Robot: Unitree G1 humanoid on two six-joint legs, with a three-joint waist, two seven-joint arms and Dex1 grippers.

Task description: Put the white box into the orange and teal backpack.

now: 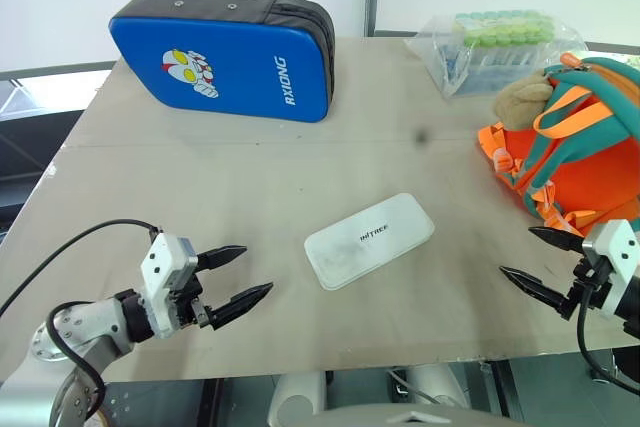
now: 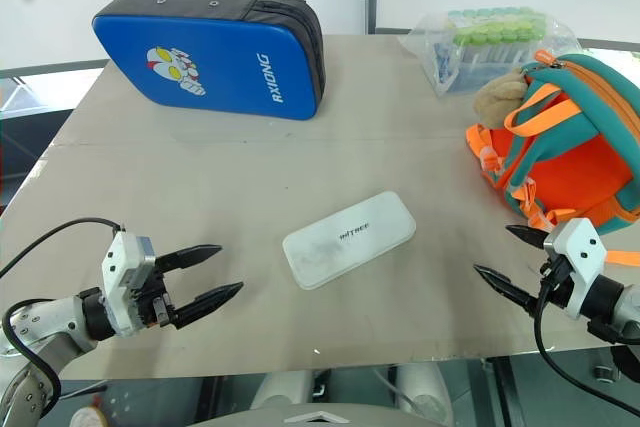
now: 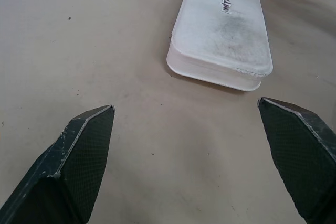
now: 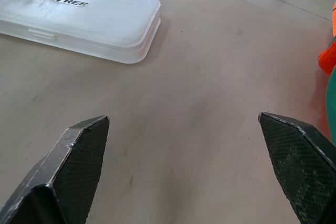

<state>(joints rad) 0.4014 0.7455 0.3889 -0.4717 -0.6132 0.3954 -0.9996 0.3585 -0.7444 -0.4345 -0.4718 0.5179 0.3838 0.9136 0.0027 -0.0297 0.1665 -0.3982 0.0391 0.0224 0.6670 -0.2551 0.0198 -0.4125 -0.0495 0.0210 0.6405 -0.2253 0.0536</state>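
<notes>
The white box (image 1: 369, 240) lies flat on the counter (image 1: 250, 197), lid up, near the centre of the front half. Its long axis runs from 8 o'clock to 2 o'clock, with the small dark lettering readable on top. Nothing touches it or rests on it, so both long edges are free for a grasp.

The orange and teal backpack (image 1: 585, 147) sits at about 2 o'clock from the box, well apart, at the right edge of the counter. It lies on its side with the orange straps and a tan plush toy (image 1: 522, 99) facing the box. No open mouth is visible from here, so whether the zipper is undone cannot be told. The judgement is that access to the opening will need checking before insertion.

The left claw (image 1: 235, 282) hovers at 8 o'clock from the box, near the front edge, fingers spread wide and empty. Its wrist view looks straight at the near short end of the box, which suggests alignment for an approach. The right claw (image 1: 540, 262) hovers at 4 o'clock from the box, just below the backpack, fingers likewise wide apart and empty.

Farther out, a blue padded case (image 1: 225, 55) stands at 11 o'clock, and a clear bag of green-capped tubes (image 1: 495, 45) lies at 1 o'clock. These 2 items are clear of any direct path.
</notes>
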